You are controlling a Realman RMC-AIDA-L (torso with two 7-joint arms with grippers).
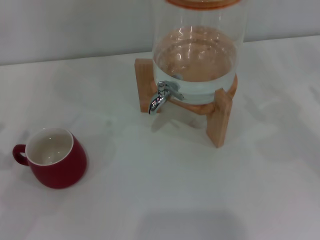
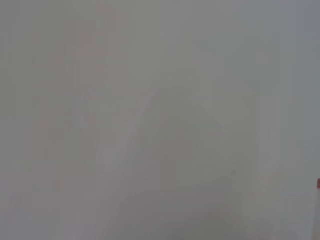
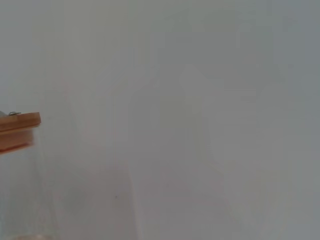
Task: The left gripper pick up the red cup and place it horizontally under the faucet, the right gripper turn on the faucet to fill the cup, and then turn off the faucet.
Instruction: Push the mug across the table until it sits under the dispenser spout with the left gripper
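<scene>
the red cup point(image 1: 55, 159) stands upright on the white bench point(image 1: 175, 190), well apart from the faucet point(image 1: 161, 96) on the glass jar point(image 1: 197, 50), and no tool shows, so i cannot tell its state.

None of my own body shows in any view: no arm, cuff, cable, screw or marking. Neither end effector is visible, so I can give no colour or shape of myself.
</scene>
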